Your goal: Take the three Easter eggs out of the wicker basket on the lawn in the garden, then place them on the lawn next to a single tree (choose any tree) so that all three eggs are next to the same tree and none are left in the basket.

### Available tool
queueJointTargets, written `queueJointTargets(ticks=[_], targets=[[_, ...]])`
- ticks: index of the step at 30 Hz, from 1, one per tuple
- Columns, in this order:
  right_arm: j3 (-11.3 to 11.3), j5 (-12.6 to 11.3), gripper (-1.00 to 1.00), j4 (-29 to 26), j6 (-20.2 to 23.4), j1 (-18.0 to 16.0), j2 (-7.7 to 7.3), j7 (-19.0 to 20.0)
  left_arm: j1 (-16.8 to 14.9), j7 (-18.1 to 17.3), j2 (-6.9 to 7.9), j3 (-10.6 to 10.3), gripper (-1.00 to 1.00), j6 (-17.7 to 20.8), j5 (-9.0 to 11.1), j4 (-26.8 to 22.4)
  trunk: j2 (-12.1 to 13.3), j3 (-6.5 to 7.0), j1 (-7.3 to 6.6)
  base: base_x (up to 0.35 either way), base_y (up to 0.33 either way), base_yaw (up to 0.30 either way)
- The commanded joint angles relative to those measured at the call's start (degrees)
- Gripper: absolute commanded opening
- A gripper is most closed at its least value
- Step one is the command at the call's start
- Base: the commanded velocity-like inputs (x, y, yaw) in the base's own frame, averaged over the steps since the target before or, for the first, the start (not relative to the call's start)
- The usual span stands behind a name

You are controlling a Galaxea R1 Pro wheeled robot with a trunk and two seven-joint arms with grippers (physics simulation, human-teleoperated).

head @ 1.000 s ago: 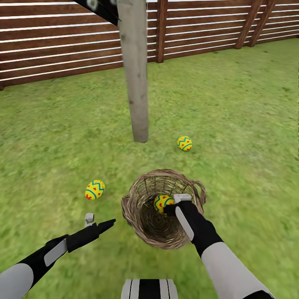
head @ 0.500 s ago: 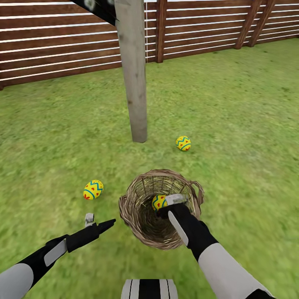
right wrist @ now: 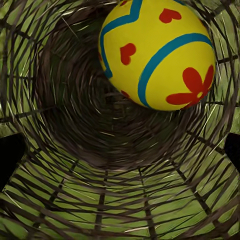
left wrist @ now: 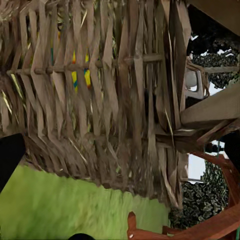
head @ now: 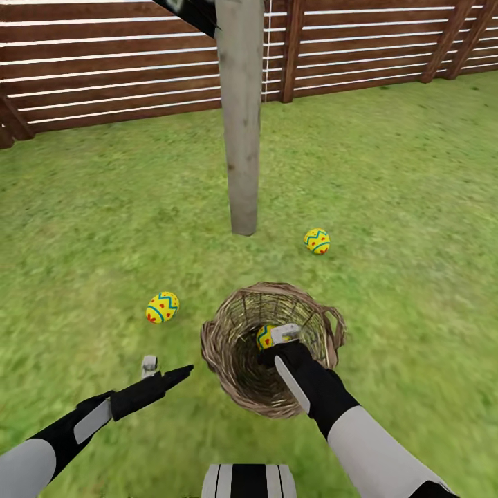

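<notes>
Fence (head: 104, 76): brown horizontal slats with pale gaps, running from 9 to 2 o'clock across the far edge of the head view.
Fence posts (head: 292, 48): upright one at 12 o'clock, slanted braces (head: 449, 38) at 2 o'clock.
Dark foliage (left wrist: 202, 200): mottled green-white blocks, in the left wrist view.
White structure (left wrist: 192, 85): partly hidden; cannot tell what it is.

Yellow egg (right wrist: 157, 52) (red flowers, blue bands), brown basket (head: 228, 346).

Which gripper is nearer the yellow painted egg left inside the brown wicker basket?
Right. The right gripper reaches inside the brown wicker basket, right at the yellow painted egg. The left gripper hovers over grass outside the basket.
</notes>
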Motion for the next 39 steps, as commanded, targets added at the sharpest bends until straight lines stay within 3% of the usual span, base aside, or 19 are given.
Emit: queueJointTargets(ticks=[1,11,28,39], targets=[[0.4,-0.6,1.0,0.0,0.2,0.0,-0.02,-0.5,-0.1,-0.1,0.04,-0.4,1.0,0.6,0.6,0.0,0.0,-0.08,-0.01,0.0,-0.056,0.245],[0.8,-0.6,1.0,-0.1,0.2,0.0,0.02,-0.5,-0.1,-0.1,0.04,-0.4,1.0,0.6,0.5,0.0,0.0,-0.53,-0.01,0.0,-0.07,0.248],[0.8,-0.6,1.0,0.0,0.2,0.0,0.1,-0.5,-0.1,-0.1,-0.04,-0.4,1.0,0.6,0.5,-0.1,0.0,-1.27,-0.01,-0.003,-0.287,0.255],[2.4,-0.6,1.0,0.0,0.2,0.0,0.12,-0.5,-0.1,-0.1,0.02,-0.3,1.0,0.6,0.5,0.0,0.0,-1.75,-0.01,-0.067,-0.259,0.255]])
